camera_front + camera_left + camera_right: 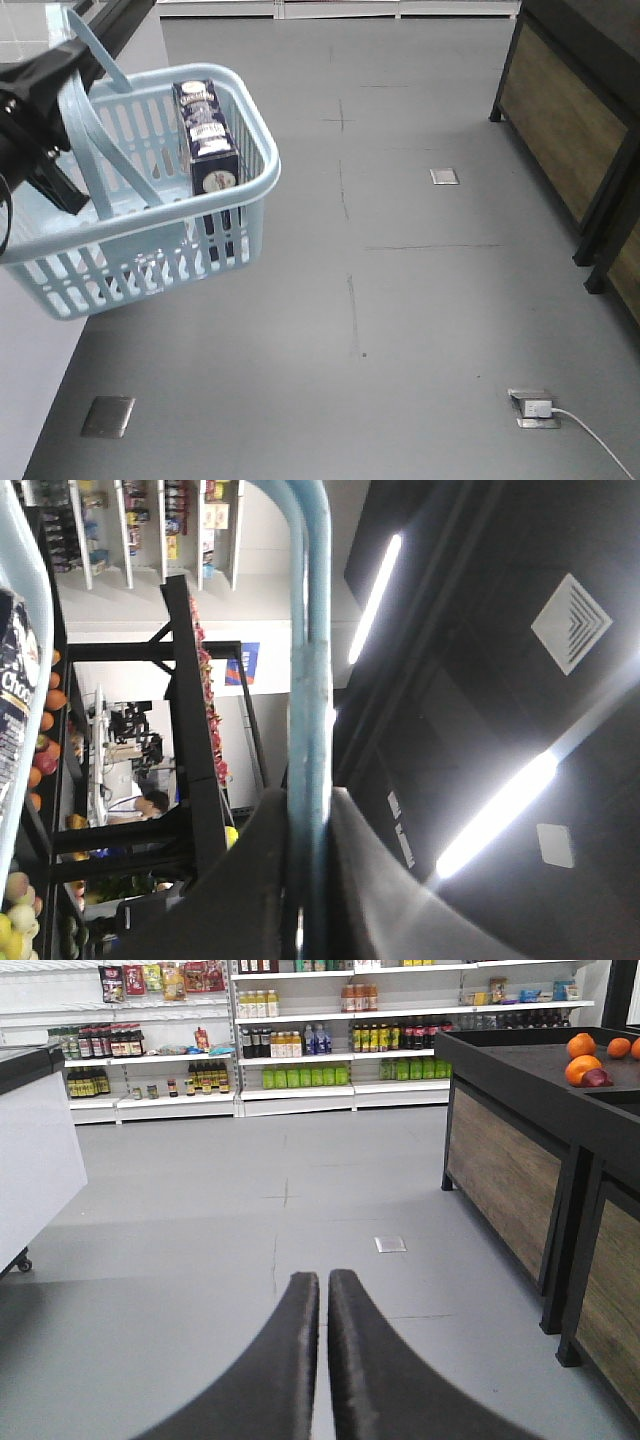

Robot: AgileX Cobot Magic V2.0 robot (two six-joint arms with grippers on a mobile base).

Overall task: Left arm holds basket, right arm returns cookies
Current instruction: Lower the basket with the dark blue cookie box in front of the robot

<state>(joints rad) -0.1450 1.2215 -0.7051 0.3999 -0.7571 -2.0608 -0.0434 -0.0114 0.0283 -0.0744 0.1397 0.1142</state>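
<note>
The light blue basket (150,250) hangs in the air at the left of the front view, tilted. Its hoop handle (315,630) runs straight between the jaws of my left gripper (308,800), which is shut on it. The black left arm (30,120) reaches in from the left edge. The dark navy cookies carton (210,140) stands upright inside the basket against its far wall, and its edge also shows in the left wrist view (12,690). My right gripper (323,1278) is shut with nothing in it, above the grey floor, and is out of the front view.
A black produce stand with wood panels (570,130) lines the right side, with oranges (583,1060) on top. Shelves of bottles (300,1050) stand at the back. A floor socket with a white plug and cable (535,408) lies at the lower right. A white counter (30,1160) is at the left.
</note>
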